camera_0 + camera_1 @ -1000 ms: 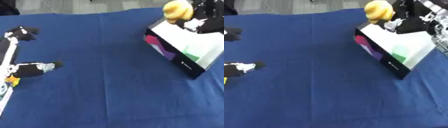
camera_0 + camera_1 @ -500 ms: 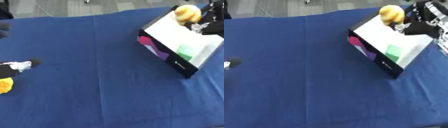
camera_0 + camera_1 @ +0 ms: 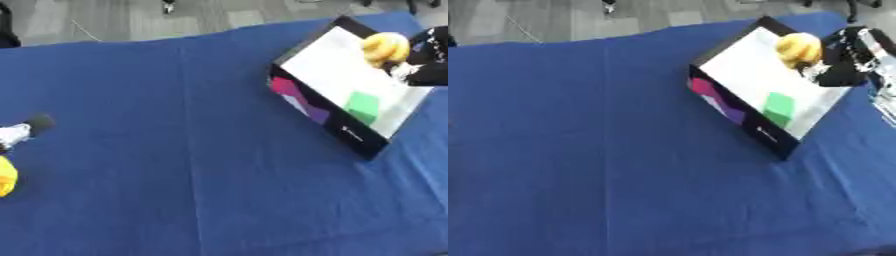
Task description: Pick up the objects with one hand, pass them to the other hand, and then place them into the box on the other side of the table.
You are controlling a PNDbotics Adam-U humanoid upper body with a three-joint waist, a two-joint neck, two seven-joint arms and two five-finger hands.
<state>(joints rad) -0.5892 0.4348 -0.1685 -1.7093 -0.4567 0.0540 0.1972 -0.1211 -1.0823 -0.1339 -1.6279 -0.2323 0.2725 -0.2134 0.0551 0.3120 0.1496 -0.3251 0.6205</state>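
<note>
the right hand [image 3: 843, 65] is over the far right corner of the blue-covered desk [image 3: 605, 150], fingers curled on a yellow object [image 3: 799, 49] held above the open box [image 3: 767, 102]. a green patch shows inside the box. the left hand [image 3: 19, 132] barely shows at the left edge; i cannot tell its fingers.

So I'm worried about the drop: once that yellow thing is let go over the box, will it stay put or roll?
The yellow thing looks rounded and lumpy, so it may roll a little. It is held by the right hand above the box, whose pale floor seems flat, and the dark walls would probably stop it. Its weight cannot be judged.
</note>
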